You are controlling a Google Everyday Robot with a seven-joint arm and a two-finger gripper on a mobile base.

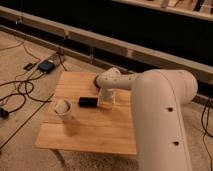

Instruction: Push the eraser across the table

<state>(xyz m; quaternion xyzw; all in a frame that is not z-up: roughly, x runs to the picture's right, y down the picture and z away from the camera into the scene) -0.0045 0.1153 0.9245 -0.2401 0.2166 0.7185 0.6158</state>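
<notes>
Down at the gripper (106,98): pointed at the table top, fingers spread wide, clasping nothing, tips low over the wood or on it, hard to tell which. Just beside it, toward the view's left: the eraser (88,102), a small flat black block, lying flat on the slats near the middle of the table (90,131), long side across the view, its right-hand end right up by the gripper's side; touching or just apart, cannot tell. Outside the fingers, not between them. Further left, past the eraser and a little nearer the camera: a white crumpled paper cup (63,109), upright, apart from the eraser, throwing a shadow onto the boards in front. Above the gripper: a short white wrist (111,80), bending into a thick white arm (159,115) filling the lower right of the view and covering the table's right edge. Under all of it: light wooden slats, with a pale leg (59,156) showing at the near left corner. Beyond the table's far left corner, on the pale floor (20,127): a blue-black box (46,65) with black cables (20,92) looping away toward the left. Behind, along the far side: a long pale rail (100,42) against a dark background.
</notes>
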